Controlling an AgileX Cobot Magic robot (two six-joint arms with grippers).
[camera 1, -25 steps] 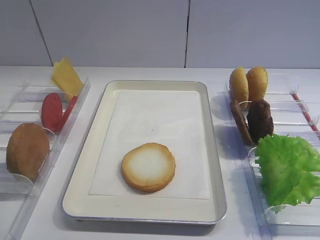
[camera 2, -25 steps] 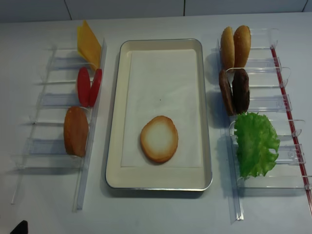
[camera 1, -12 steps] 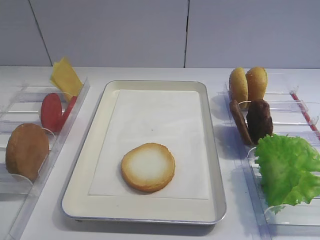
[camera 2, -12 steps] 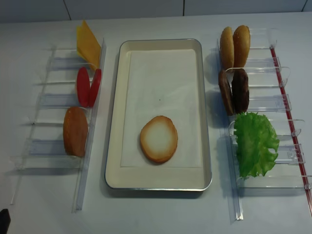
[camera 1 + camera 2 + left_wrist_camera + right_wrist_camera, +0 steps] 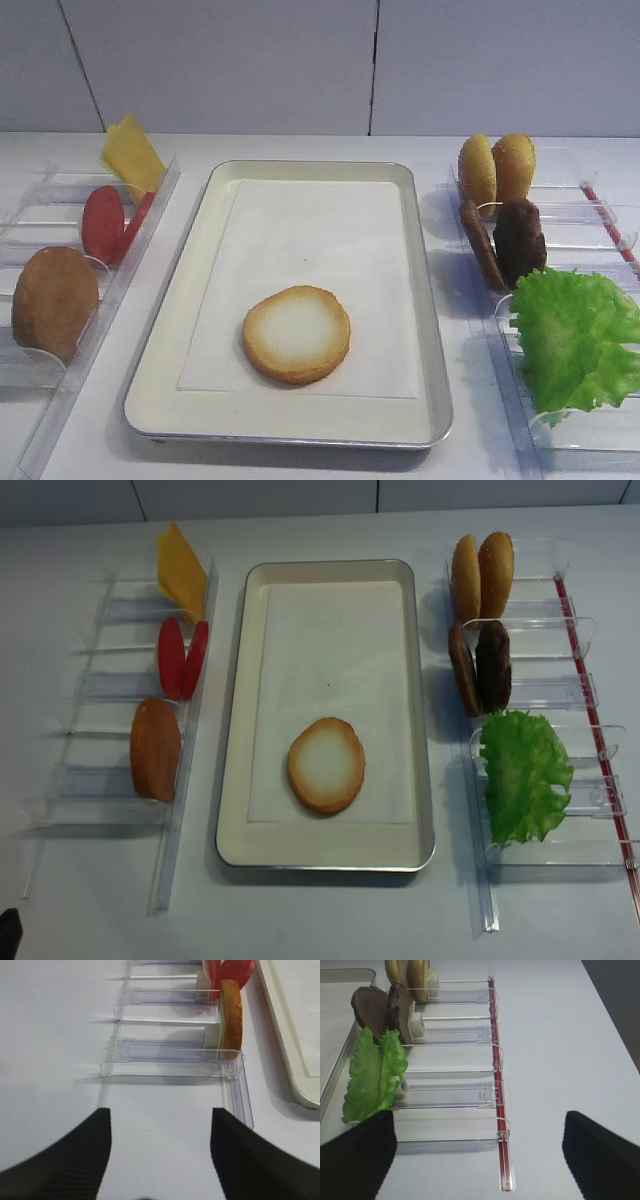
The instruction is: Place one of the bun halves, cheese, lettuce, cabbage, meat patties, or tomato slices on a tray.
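One bun half (image 5: 297, 334) lies cut face up on the paper-lined metal tray (image 5: 310, 166). In the left rack stand cheese (image 5: 133, 155), tomato slices (image 5: 103, 222) and another bun half (image 5: 55, 302). The right rack holds two bun halves (image 5: 497, 168), meat patties (image 5: 518, 240) and lettuce (image 5: 575, 335). Cabbage is out of view. My left gripper (image 5: 160, 1155) is open over bare table short of the left rack, with that rack's bun half (image 5: 231, 1012) ahead. My right gripper (image 5: 480, 1160) is open near the right rack's front end, beside the lettuce (image 5: 372, 1077). Neither holds anything.
Clear plastic slotted racks flank the tray, left (image 5: 110, 685) and right (image 5: 560, 695). A red strip (image 5: 495, 1060) runs along the right rack's outer side. White table lies in front of both racks. A wall stands behind the table.
A dark tip of the left gripper at the bottom-left corner of the overhead view has slid further left, almost out of frame. The food has not moved.
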